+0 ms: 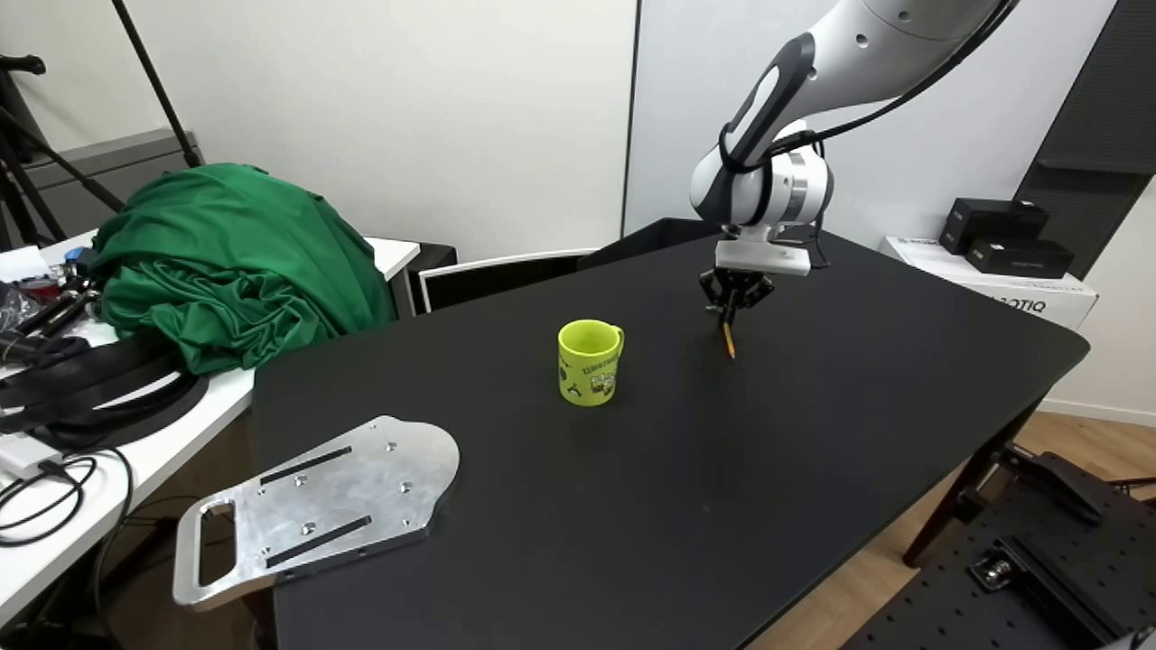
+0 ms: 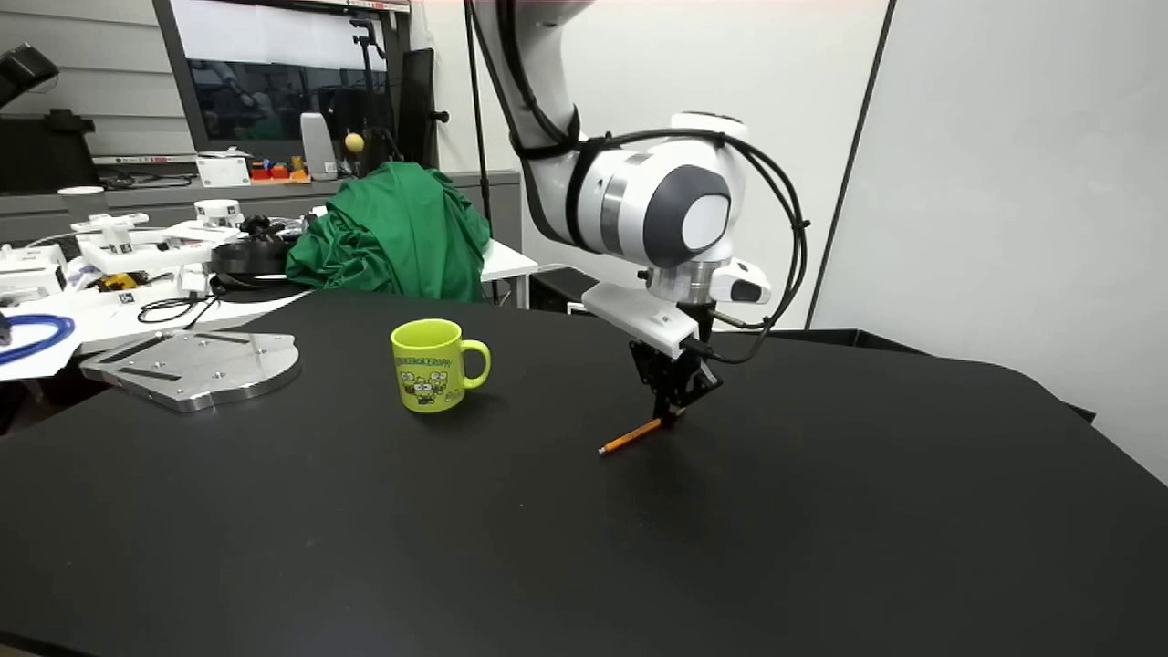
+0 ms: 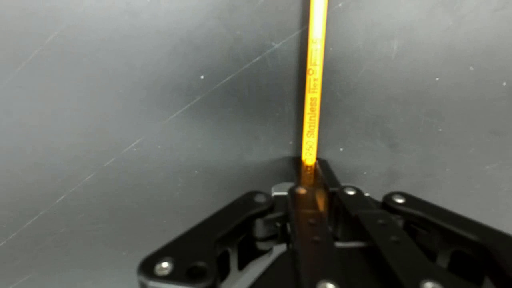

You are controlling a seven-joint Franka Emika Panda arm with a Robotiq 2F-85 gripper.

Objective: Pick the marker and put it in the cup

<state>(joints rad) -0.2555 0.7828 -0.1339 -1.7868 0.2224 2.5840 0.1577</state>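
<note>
The marker is a thin orange stick with dark lettering, seen in both exterior views (image 1: 729,341) (image 2: 630,437) and in the wrist view (image 3: 314,92). It lies flat or nearly flat, at or just above the black table; I cannot tell whether it touches. My gripper (image 1: 727,318) points down, and its fingertips (image 2: 670,417) are closed around the marker toward one end. In the wrist view the fingers (image 3: 314,176) hide that end. The lime-green cup (image 1: 589,370) stands upright with its handle showing, apart from the gripper; it also shows in an exterior view (image 2: 427,370).
The black table (image 1: 632,524) carries the cup. A flat silver metal plate with a handle (image 1: 352,496) lies at the table's edge beyond the cup and also shows in an exterior view (image 2: 201,365). A green cloth heap (image 1: 235,262) sits on a cluttered white side table.
</note>
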